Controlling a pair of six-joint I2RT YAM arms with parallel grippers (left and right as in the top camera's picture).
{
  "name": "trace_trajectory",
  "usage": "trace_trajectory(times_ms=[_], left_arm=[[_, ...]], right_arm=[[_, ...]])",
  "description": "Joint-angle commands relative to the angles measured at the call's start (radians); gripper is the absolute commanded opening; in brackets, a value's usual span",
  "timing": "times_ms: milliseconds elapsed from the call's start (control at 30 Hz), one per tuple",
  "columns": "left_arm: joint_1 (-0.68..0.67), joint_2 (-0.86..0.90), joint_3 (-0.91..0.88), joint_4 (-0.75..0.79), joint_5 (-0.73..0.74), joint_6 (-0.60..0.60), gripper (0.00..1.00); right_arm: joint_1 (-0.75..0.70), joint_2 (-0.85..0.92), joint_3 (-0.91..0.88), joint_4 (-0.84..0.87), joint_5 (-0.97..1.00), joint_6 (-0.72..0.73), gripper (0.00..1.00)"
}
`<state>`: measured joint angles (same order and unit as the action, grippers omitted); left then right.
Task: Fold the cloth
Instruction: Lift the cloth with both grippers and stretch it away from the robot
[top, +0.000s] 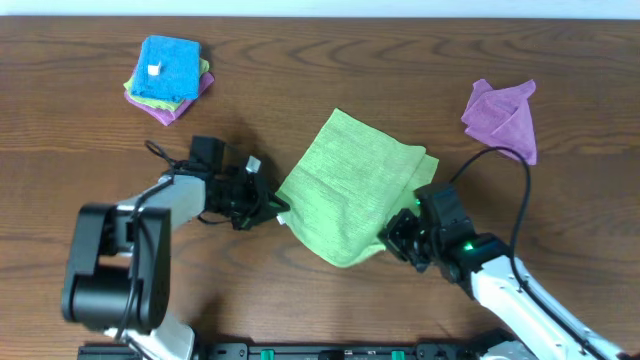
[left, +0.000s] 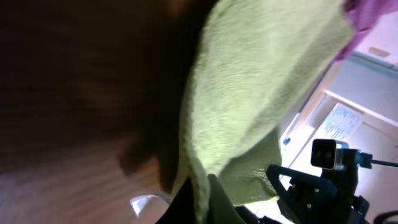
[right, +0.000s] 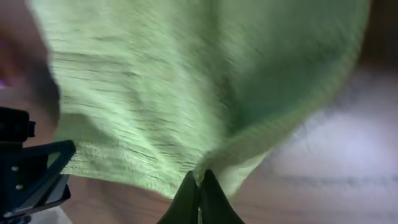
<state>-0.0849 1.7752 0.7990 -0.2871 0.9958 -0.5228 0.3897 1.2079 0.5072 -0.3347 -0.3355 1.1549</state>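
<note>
The light lime-green cloth (top: 352, 190) lies rumpled at the middle of the wooden table, partly lifted. My left gripper (top: 280, 208) is shut on the cloth's left corner; in the left wrist view the cloth (left: 261, 81) runs down between the dark fingers (left: 224, 202), where my left gripper (left: 202, 199) pinches its edge. My right gripper (top: 388, 240) is shut on the cloth's near right edge. In the right wrist view the cloth (right: 199, 81) fills the picture and a fold of it is pinched in my right gripper (right: 199, 180).
A folded bright blue cloth on a purple and green stack (top: 168, 76) sits at the far left. A crumpled purple cloth (top: 502, 115) lies at the far right. A black cable (top: 500, 165) loops from the right arm.
</note>
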Motion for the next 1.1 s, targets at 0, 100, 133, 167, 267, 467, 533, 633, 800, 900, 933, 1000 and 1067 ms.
trace_trajectory(times_ms=[0, 100, 133, 167, 267, 467, 533, 633, 800, 900, 933, 1000, 1067], left_arm=[[0.047, -0.076, 0.03, 0.003, 0.016, 0.007, 0.06], [0.058, -0.126, 0.05, 0.005, 0.024, -0.031, 0.06], [0.058, -0.137, 0.056, 0.008, 0.021, -0.031, 0.06], [0.056, -0.148, 0.063, 0.02, 0.014, -0.037, 0.06], [0.056, -0.155, 0.077, 0.114, 0.006, -0.111, 0.06], [0.056, -0.154, 0.081, 0.318, -0.019, -0.233, 0.06], [0.056, -0.154, 0.081, 0.301, -0.019, -0.22, 0.06], [0.064, -0.154, 0.081, 0.242, -0.012, -0.174, 0.06], [0.097, -0.154, 0.081, 0.069, 0.01, -0.047, 0.06], [0.121, -0.155, 0.081, 0.01, 0.018, -0.008, 0.06], [0.125, -0.155, 0.081, 0.011, 0.018, -0.009, 0.06], [0.126, -0.155, 0.082, 0.037, 0.018, -0.027, 0.06], [0.12, -0.155, 0.082, 0.09, 0.018, -0.068, 0.06]], right_arm=[[-0.051, -0.029, 0.026, 0.043, -0.006, -0.113, 0.01], [-0.085, -0.028, 0.034, 0.152, -0.014, -0.151, 0.01], [-0.093, -0.027, 0.034, 0.2, -0.012, -0.151, 0.01], [-0.104, -0.021, 0.034, 0.248, -0.012, -0.151, 0.02], [-0.134, 0.014, 0.042, 0.348, -0.016, -0.151, 0.02], [-0.195, 0.105, 0.121, 0.384, -0.073, -0.196, 0.01], [-0.208, 0.127, 0.149, 0.382, -0.129, -0.23, 0.01], [-0.213, 0.133, 0.176, 0.338, -0.17, -0.272, 0.01], [-0.213, 0.131, 0.201, 0.193, -0.198, -0.365, 0.02], [-0.213, 0.131, 0.201, 0.154, -0.208, -0.403, 0.01], [-0.213, 0.131, 0.202, 0.16, -0.207, -0.406, 0.02], [-0.214, 0.132, 0.204, 0.201, -0.196, -0.412, 0.01], [-0.214, 0.14, 0.213, 0.256, -0.172, -0.412, 0.01]])
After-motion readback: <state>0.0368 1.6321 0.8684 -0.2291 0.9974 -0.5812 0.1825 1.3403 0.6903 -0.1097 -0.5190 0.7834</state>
